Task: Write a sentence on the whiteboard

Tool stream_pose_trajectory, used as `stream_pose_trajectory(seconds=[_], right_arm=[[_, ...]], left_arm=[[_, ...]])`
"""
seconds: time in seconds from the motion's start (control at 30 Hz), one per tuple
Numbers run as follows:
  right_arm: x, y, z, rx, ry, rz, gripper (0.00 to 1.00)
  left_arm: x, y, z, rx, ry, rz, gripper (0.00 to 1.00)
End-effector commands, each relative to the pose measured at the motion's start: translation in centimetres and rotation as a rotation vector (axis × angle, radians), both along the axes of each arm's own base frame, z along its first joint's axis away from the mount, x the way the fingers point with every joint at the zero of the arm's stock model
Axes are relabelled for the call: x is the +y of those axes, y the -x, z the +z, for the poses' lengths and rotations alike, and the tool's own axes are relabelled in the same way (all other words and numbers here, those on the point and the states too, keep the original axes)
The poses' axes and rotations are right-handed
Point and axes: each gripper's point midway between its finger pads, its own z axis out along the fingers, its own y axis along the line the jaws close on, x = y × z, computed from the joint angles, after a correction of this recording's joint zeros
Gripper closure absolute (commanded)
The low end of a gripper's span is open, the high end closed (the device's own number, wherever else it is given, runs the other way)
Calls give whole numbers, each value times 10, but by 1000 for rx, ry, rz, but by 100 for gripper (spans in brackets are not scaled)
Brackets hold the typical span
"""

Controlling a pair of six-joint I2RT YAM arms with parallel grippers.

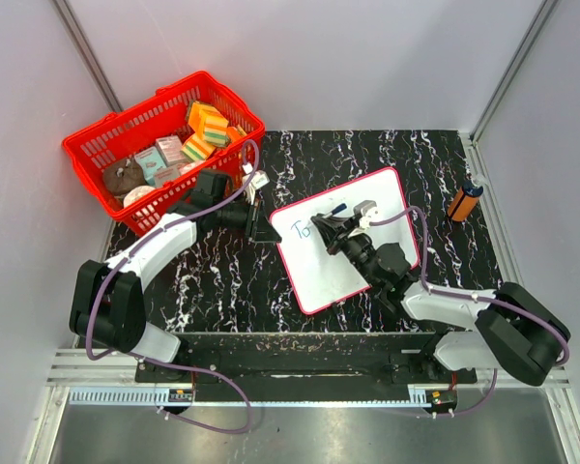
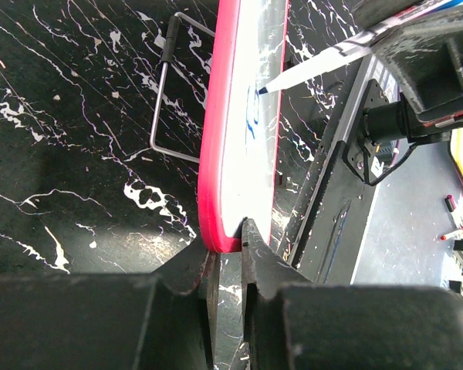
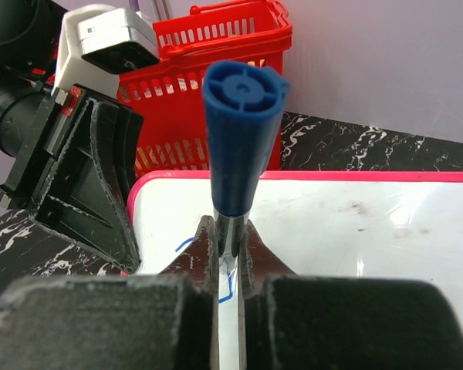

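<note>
The whiteboard point(image 1: 343, 275) lies at the middle of the table point(image 1: 213, 280), its left edge clamped by the left gripper point(image 2: 230, 245), evidently to steady it, while the right gripper point(image 3: 228, 239), closed on a marker point(image 3: 241, 131), writes the sentence point(image 1: 303, 230).

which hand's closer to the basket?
Left. The left hand clamps the whiteboard edge beside the basket; the right hand holds a marker mid-board, farther off.

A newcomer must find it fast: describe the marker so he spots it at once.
Start at the black marbled table, then the whiteboard with its red-pink rim. Over the board's left part the right claw grips the marker: slim, white-tipped, blue at the back end, the only pen at the blue writing.
</note>
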Motion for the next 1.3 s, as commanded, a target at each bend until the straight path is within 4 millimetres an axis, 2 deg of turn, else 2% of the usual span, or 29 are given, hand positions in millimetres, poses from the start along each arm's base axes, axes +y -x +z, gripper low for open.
stream_pose_trajectory(seconds=[0.0, 0.17, 0.5, 1.0, 1.27], right_arm=[[-16, 8, 47, -98, -127, -33, 100], [-27, 8, 60, -117, -138, -82, 100], [-30, -2, 31, -48, -88, -130, 100], [-28, -7, 10, -9, -55, -134, 100], [-28, -9, 5, -5, -55, -140, 100]], left_arm=[[6, 30, -44, 22, -137, -109, 100], [6, 31, -45, 22, -139, -109, 100], [6, 31, -44, 19, -137, -109, 100], [6, 31, -45, 20, -140, -108, 100], [6, 31, -45, 20, -138, -110, 100]])
